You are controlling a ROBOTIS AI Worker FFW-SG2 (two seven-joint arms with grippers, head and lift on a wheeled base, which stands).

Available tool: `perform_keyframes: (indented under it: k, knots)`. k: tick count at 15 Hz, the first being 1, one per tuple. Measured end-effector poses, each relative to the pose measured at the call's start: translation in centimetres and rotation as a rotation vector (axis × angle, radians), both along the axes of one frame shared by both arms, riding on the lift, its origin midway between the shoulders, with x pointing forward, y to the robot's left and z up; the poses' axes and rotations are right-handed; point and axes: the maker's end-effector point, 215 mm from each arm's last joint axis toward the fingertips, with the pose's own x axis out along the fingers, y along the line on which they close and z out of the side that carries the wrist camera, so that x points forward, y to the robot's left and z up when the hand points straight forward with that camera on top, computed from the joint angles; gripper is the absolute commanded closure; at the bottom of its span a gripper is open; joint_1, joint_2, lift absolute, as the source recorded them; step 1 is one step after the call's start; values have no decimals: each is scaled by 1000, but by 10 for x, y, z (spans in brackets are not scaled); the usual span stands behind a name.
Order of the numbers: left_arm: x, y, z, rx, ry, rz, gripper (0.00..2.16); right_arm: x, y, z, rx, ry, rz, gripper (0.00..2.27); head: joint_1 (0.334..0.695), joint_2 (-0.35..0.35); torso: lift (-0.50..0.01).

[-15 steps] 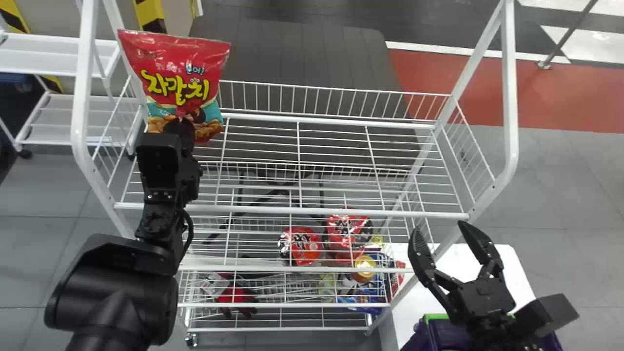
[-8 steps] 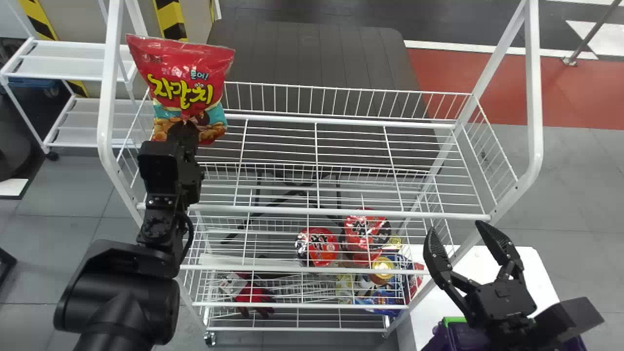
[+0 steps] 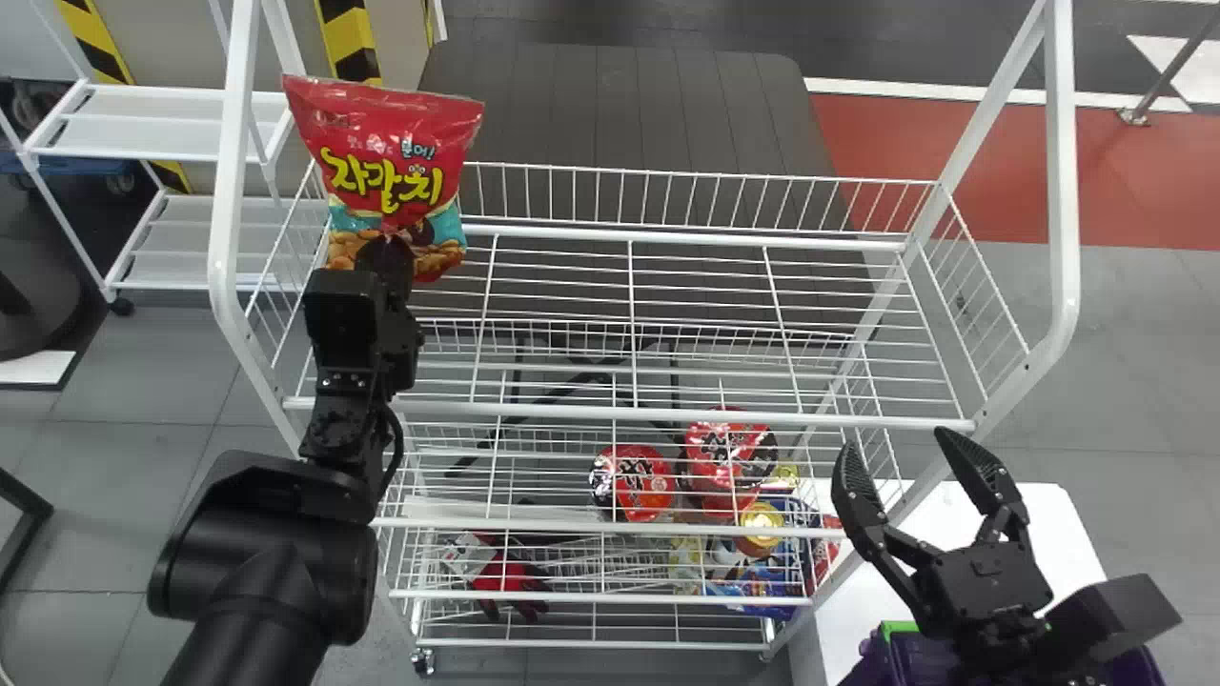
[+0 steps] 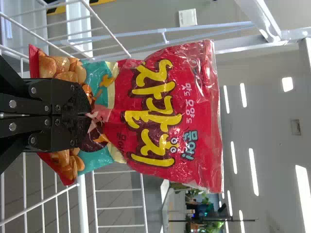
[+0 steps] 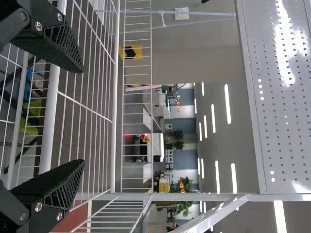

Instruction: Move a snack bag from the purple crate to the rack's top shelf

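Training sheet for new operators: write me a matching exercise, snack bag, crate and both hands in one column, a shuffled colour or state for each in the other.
1. Snack bag
2. Crate
3. Left hand
4. Right hand

A. Open, holding nothing
B. Shut on packaging
C. Mostly red
D. Purple

Pairs: 1-C, 2-D, 3-B, 4-A

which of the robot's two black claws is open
The right black claw: its ridged fingers stand apart with nothing between them. The left black claw is shut on the lower part of the glossy red-and-teal snack bag.
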Motion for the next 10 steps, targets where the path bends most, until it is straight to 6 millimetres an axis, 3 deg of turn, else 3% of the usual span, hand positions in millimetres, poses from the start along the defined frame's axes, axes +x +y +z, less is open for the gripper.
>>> perform_keyframes:
  k: [4,5,7,8,10]
  knots:
    - [8,2,-12,-4,30,5,1096,3,-1,-4,2,4,-2,174,695,-68,1]
    - [9,2,-14,-4,33,5,923,3,-1,-5,3,6,-3,174,695,-68,1]
    - [9,3,-15,-4,35,6,245,5,-1,-6,5,6,-3,174,695,-67,1]
    - [10,3,-14,-5,35,4,6,5,-1,-5,5,5,-3,174,695,-67,1]
    - [10,5,-13,-6,33,7,19,6,0,-5,6,4,-2,174,695,-65,1]
